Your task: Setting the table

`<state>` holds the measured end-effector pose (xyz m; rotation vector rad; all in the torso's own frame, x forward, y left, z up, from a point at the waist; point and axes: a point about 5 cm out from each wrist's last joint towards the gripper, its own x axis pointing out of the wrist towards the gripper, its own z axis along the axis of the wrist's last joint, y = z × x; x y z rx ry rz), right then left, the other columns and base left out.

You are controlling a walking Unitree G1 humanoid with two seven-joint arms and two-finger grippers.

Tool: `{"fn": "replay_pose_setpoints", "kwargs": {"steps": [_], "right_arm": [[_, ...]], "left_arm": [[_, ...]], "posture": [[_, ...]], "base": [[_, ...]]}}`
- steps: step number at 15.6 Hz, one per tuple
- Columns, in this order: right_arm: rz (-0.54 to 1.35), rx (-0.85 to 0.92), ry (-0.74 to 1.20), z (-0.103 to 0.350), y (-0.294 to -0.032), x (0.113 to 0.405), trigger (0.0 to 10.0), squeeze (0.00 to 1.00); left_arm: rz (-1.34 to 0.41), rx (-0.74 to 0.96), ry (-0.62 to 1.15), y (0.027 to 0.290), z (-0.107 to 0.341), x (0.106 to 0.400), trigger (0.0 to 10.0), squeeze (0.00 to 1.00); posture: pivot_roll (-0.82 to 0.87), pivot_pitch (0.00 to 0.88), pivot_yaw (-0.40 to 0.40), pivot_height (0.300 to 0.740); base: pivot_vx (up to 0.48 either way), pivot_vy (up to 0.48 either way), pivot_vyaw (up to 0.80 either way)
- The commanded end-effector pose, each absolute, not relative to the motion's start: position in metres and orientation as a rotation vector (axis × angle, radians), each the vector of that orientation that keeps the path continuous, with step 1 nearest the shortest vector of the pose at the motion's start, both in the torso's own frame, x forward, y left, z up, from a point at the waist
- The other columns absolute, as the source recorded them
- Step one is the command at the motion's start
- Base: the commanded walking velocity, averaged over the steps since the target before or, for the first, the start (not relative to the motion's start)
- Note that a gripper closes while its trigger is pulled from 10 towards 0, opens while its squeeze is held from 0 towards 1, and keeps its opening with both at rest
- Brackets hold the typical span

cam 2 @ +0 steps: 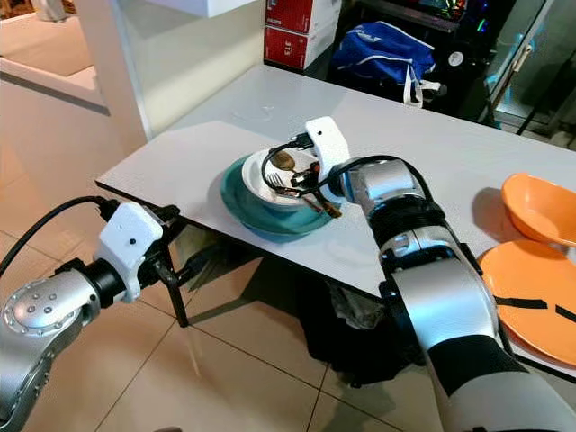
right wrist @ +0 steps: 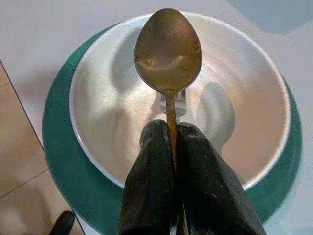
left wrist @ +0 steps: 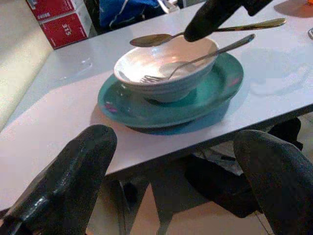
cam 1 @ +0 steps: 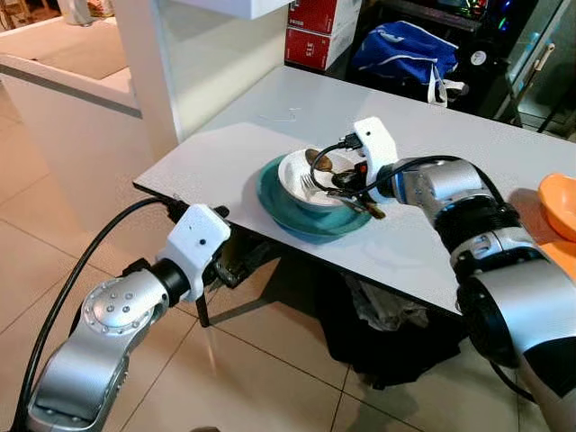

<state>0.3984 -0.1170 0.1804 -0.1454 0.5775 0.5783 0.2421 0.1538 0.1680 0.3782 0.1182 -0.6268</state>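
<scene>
Bronze-coloured spoon [right wrist: 167, 49] held level over a white bowl [cam 1: 306, 180] on a teal plate [cam 1: 310, 211], near edge of a white table [cam 1: 432, 243], fork [left wrist: 195, 61] resting in the bowl, right gripper [right wrist: 171, 142] fingers clamped on the spoon's handle, left gripper [left wrist: 171, 166] spread wide, empty, just off the table's near edge.

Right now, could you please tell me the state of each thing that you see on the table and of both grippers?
Spoon: held above the bowl.
Fork: lying in the bowl.
White bowl: upright on the teal plate.
Teal plate: flat, near the table's edge.
Right gripper: shut on the spoon.
Left gripper: open, just off the table's edge.
</scene>
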Motion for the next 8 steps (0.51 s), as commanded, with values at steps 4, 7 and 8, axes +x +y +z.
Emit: {"fn": "replay_pose_setpoints", "kwargs": {"steps": [4,7,8], "right_arm": [[0.535,-0.180,0.550,0.1871,-0.1150,0.4044,10.0,0.00],[0.524,-0.160,0.546,0.1857,-0.1146,0.4048,10.0,0.00],[0.523,-0.158,0.546,0.1852,-0.1143,0.4048,10.0,0.01]], "left_arm": [[-0.662,0.378,0.114,0.1471,0.1693,0.2357,10.0,0.00],[-0.658,0.375,0.127,0.1488,0.1676,0.2328,10.0,0.00],[-0.658,0.374,0.128,0.1491,0.1675,0.2325,10.0,0.00]], "posture": [[0.10,0.000,-0.091,0.740],[0.10,0.005,-0.100,0.740],[0.10,0.006,-0.100,0.740]], "base": [[0.000,0.000,0.00],[0.000,0.000,0.00],[0.000,0.000,0.00]]}}
